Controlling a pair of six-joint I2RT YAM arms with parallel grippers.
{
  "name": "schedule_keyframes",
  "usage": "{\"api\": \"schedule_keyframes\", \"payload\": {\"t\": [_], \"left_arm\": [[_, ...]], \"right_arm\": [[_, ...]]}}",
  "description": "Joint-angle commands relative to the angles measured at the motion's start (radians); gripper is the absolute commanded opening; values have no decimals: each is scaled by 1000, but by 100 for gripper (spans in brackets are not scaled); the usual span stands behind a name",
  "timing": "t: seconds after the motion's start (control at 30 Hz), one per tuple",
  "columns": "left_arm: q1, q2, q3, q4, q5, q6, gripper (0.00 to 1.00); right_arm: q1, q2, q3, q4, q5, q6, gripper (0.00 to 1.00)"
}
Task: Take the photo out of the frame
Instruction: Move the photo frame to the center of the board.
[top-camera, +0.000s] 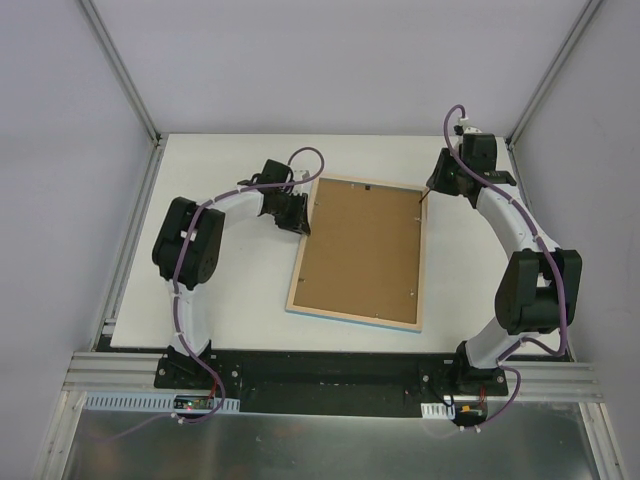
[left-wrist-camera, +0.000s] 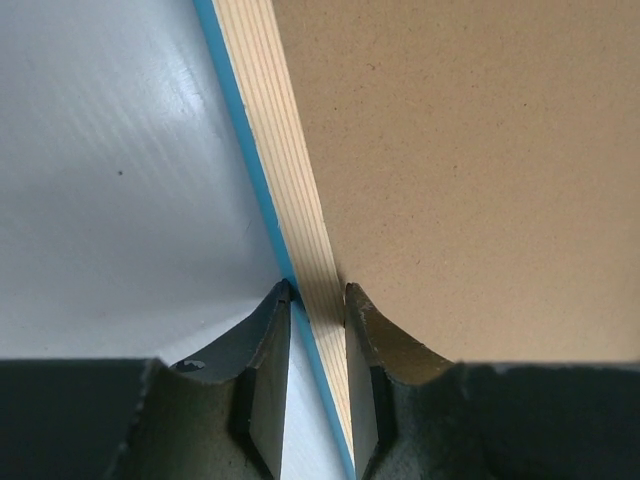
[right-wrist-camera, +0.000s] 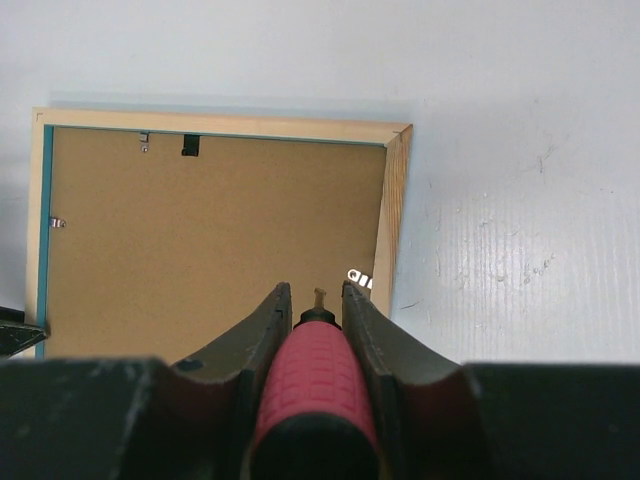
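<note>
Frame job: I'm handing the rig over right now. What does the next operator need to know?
Left gripper: shut on the left rim of the frame.
Right gripper: shut on a red-handled tool, tip by the right edge of the backing board.
The frame lies face down on the table, backing board in place, photo hidden beneath.
Done: nothing removed.
Left: free the backing, lift it, take out the photo.

The thin light-blue picture frame (top-camera: 355, 317) lies front down at centre, its face hidden. The plain brown backing board (top-camera: 362, 250) covers whatever sits inside. In the right wrist view the red ribbed tool handle (right-wrist-camera: 313, 375) runs off the bottom edge, and its thin tip pokes up above it.
</note>
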Motion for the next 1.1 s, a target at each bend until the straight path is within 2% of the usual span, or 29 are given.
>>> {"api": "schedule_keyframes", "payload": {"t": [0.0,0.2,0.4,0.53,0.73,1.07], "left_arm": [[14,-19,-57,-104,-12,15,21],[14,-65,-115,-104,-28,-40,20],[14,-96,-150,-102,-66,-101,12],[14,-119,-173,-82,-106,-138,10],[17,-134,-195,-73,-152,-177,0],[50,-133,-218,-56,-169,-206,0]], "right_arm": [[-4,-26,2,34,-15,20,1],[-4,-23,1,36,-17,20,1],[-4,-14,-1,36,-23,25,1],[-4,-10,-1,36,-25,25,1],[-2,-7,-1,36,-25,23,1],[1,9,4,34,-35,23,1]]}}
